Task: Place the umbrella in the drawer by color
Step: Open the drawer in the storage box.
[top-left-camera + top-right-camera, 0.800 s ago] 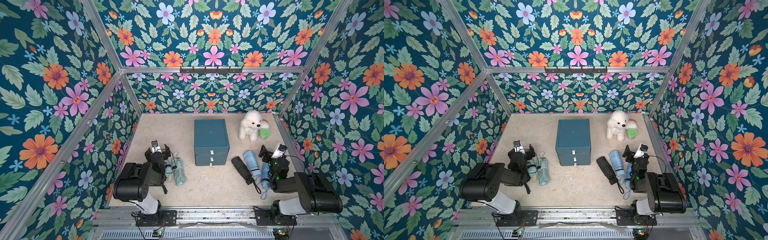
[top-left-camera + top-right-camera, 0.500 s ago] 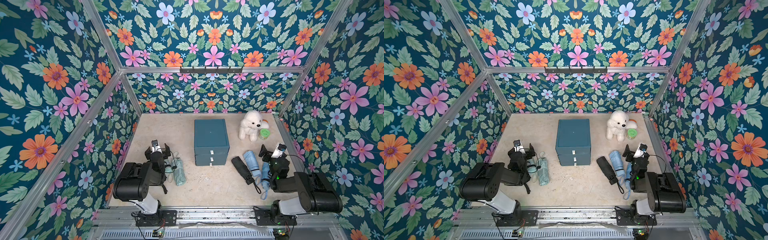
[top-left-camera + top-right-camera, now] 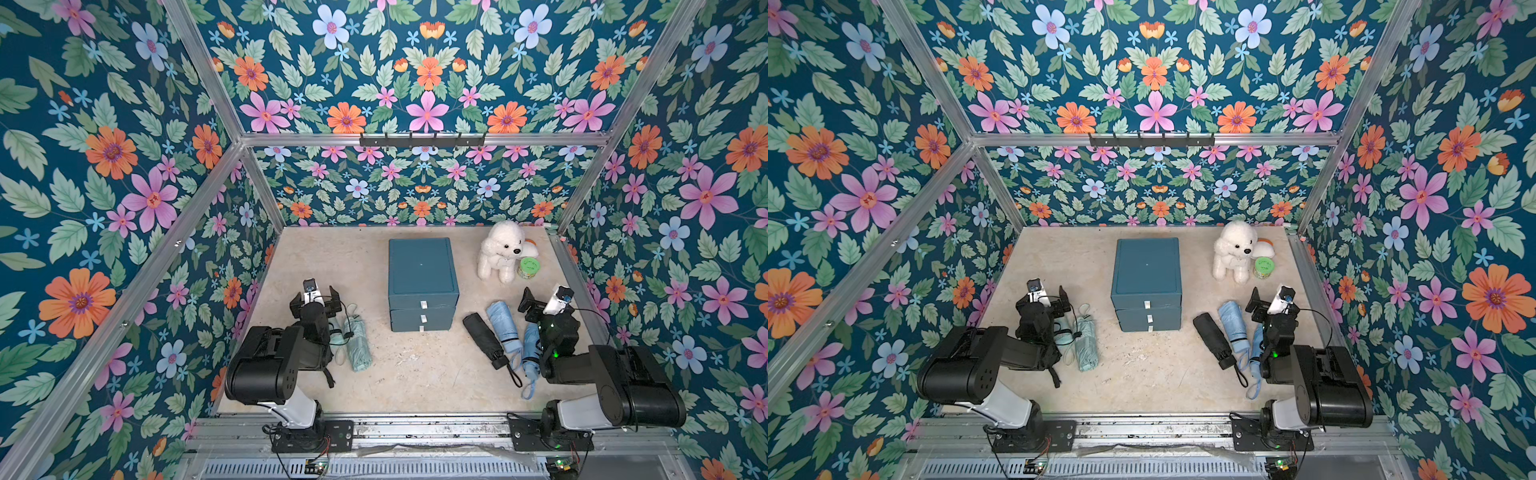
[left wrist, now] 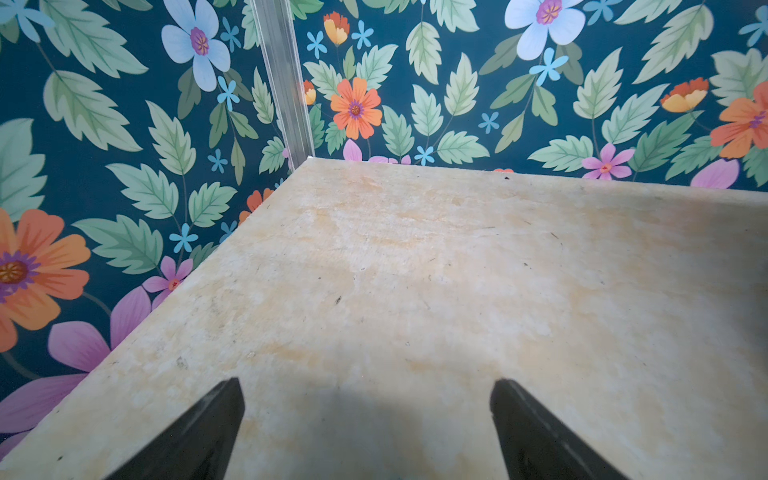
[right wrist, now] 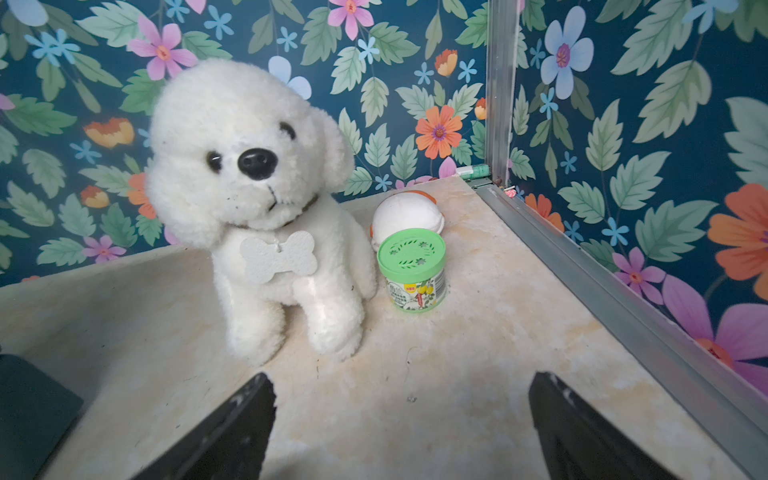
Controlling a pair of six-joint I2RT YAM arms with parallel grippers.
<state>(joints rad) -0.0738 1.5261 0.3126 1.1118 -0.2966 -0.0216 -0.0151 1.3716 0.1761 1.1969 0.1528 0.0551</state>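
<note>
While the left gripper (image 3: pixel 316 297) and the right gripper (image 3: pixel 544 301) both gape empty over the surface (image 3: pixel 415 374), we see the mint umbrella (image 3: pixel 357 343) lying just beside the left one, toward the closed drawer unit (image 3: pixel 422 286). The black umbrella (image 3: pixel 482 334) and two light blue umbrellas (image 3: pixel 503 322) lie beside the right one.

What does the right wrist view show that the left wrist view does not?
Only the right wrist view: a white plush dog, a green-lidded jar beside it, and a white and orange ball behind the jar.

Only the left wrist view: no objects of its own, just a bare stretch of tabletop.

Both: an open gripper with nothing between its jaws (right gripper, left gripper), the beige tabletop, floral walls and a metal corner post.
</note>
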